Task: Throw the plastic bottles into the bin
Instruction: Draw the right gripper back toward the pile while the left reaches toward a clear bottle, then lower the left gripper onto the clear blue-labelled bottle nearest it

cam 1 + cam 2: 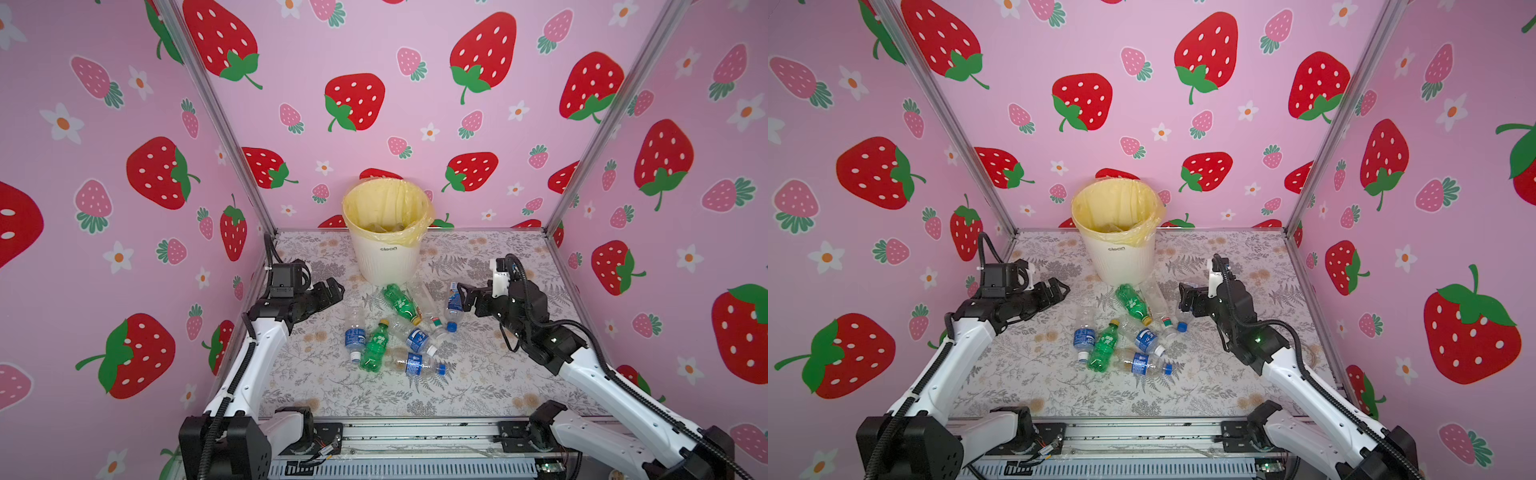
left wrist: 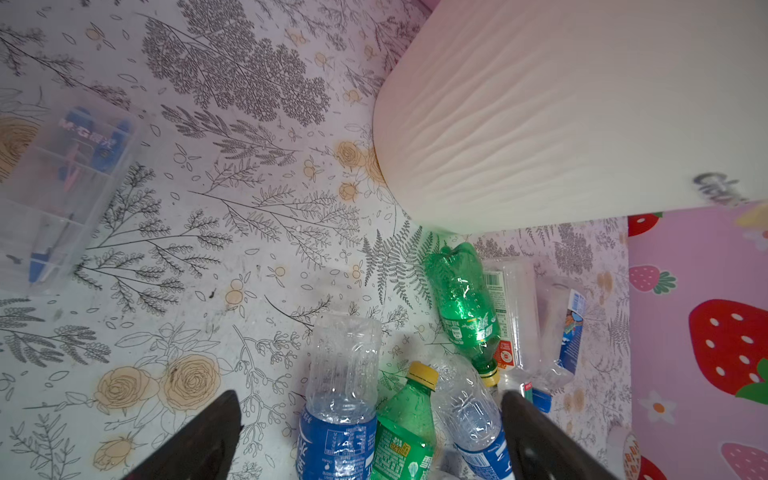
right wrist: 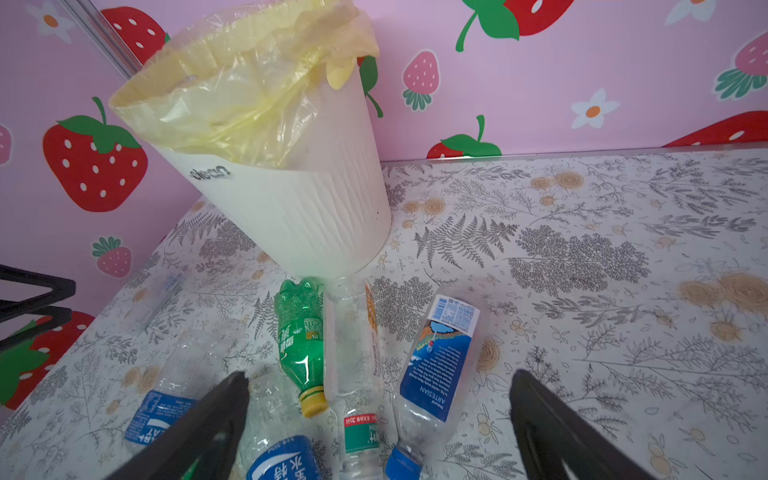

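At the back of the table (image 1: pixel 478 374) the bin (image 1: pixel 386 257) stands upright, with the plastic bottles (image 1: pixel 415 337) heaped just before it. The left gripper (image 1: pixel 337 291) and the right gripper (image 1: pixel 462 296) both hang wide and empty beside them. The right one should probably close across the body of the nearest blue-labelled bottle (image 3: pixel 440 357), not its cap (image 3: pixel 400 462).

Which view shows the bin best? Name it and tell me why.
The right wrist view: the bin stands close and whole, with rim, yellow liner and lettering all visible. Both top views show the bin whole but small. The left wrist view shows mostly its ribbed wall.
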Robot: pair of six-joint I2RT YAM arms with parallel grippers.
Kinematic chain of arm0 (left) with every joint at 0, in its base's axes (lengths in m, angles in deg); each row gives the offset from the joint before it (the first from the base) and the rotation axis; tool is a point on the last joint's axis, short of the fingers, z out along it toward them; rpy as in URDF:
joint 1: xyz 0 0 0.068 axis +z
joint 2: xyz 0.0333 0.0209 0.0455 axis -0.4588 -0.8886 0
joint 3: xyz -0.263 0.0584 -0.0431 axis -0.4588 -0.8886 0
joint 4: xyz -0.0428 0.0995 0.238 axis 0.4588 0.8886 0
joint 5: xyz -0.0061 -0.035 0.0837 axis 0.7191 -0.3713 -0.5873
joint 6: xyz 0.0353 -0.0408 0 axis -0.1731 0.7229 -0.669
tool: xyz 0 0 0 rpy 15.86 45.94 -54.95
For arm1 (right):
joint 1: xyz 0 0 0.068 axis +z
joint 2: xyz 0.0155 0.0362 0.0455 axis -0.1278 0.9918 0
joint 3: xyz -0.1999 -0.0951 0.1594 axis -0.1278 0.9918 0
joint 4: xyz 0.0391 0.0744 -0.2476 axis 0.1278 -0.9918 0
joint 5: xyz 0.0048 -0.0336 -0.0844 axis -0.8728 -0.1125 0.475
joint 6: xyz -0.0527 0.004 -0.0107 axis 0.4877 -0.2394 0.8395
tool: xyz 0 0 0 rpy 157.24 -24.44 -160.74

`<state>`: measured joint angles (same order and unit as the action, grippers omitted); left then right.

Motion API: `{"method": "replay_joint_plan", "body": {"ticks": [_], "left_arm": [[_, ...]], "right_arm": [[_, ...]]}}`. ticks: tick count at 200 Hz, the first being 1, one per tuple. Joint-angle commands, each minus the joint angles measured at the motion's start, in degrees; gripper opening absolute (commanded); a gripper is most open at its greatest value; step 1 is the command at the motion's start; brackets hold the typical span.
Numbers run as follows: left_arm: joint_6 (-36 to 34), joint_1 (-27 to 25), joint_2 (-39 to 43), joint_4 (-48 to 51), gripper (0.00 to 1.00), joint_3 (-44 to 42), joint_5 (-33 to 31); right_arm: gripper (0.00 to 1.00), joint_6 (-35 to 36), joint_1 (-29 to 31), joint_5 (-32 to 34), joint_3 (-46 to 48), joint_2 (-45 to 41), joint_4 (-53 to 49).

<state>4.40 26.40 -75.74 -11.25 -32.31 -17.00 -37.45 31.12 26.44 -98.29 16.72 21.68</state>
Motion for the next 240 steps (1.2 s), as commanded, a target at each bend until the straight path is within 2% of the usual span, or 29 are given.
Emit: {"method": "replay_joint_plan", "body": {"ticks": [1,40,77,116,142,181,240], "left_arm": [[2.3,-4.1,1.3,1.3,0.99,-0.8,-4.5],[2.3,-11.2,0.8,3.5,0.99,-1.6,-10.7],[-0.2,-12.5,-3.0,6.4,0.99,-1.6,-14.7],[-3.1,-13.7,-4.4,2.1,0.99,-3.0,-11.7],[-3.5,-15.6,-6.3,1.8,0.99,-3.1,-13.0],[-2.8,-18.6,-10.2,4.0,0.99,-2.0,-19.1],[-0.6,-22.0,-13.0,1.1,1.00,-3.9,-19.3]], "right_arm": [[0.99,0.3,-0.2,-0.5,1.8,-1.3,-1.5],[0.99,0.7,-0.2,-2.4,4.6,-1.4,-2.9],[0.99,-1.7,-0.3,-3.1,8.0,-5.2,-2.9],[0.99,-2.5,-0.3,-2.5,9.1,-7.1,-4.1],[0.99,-3.1,-0.3,-2.1,9.4,-7.2,-4.9],[0.99,-3.8,-0.3,-2.1,10.5,-7.1,-4.3],[0.99,-2.7,-0.4,-2.4,8.8,-5.6,-5.3]]}}
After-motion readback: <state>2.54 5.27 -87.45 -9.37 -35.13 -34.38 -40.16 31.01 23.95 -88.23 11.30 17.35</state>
